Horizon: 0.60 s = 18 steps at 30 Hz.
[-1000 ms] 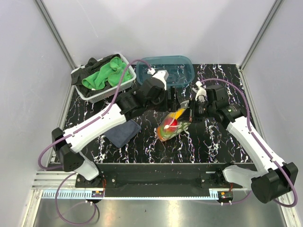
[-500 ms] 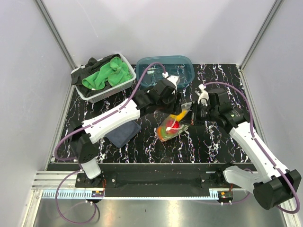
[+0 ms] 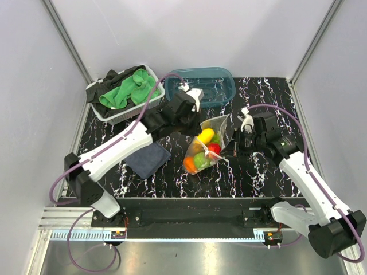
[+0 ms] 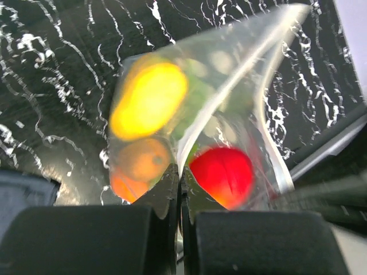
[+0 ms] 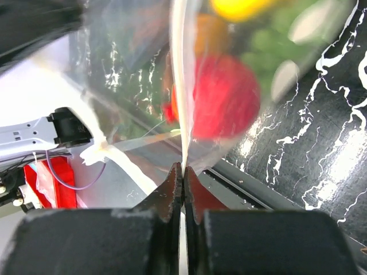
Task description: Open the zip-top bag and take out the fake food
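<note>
There is one zip-top bag (image 3: 219,127), and five pieces of fake food can be counted through it from above: one yellow piece (image 3: 206,136), one red piece (image 3: 214,149), two green pieces (image 3: 200,160) and one orange piece (image 3: 189,165); any more behind these cannot be told. Two containers stand at the back: one teal tub (image 3: 221,91) and one white basket (image 3: 110,119). The basket holds one green cloth (image 3: 123,91) beside dark cloth (image 3: 112,77) whose number is unclear. One dark blue cloth (image 3: 146,160) lies on the table. Two arms (image 3: 120,152) (image 3: 309,177) reach in.

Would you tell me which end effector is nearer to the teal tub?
Left. The left end effector sits in front of the teal tub, pinching the zip-top bag; the right end effector pinches the bag's right side, farther away.
</note>
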{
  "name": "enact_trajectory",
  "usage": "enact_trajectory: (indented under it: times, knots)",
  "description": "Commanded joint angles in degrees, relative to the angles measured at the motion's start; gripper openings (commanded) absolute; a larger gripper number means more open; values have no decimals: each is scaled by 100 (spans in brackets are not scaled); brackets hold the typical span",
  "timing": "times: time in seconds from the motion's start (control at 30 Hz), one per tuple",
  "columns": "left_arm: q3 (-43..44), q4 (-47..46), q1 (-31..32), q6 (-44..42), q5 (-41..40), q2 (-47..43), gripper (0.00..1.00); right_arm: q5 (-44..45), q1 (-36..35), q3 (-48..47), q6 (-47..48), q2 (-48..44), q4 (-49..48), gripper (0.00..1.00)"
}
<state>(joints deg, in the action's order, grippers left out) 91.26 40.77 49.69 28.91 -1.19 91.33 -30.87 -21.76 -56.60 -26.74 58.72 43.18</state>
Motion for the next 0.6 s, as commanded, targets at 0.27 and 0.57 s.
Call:
enact_trajectory:
  times: [0.27, 0.57]
  knots:
    - [-794, -552, -56, 669, 777, -546, 0, 801, -21, -562, 327, 69, 1157, 42]
    - [-1032, -1010, -56, 836, 1130, -493, 0, 355, -65, -731, -437, 166, 308, 43]
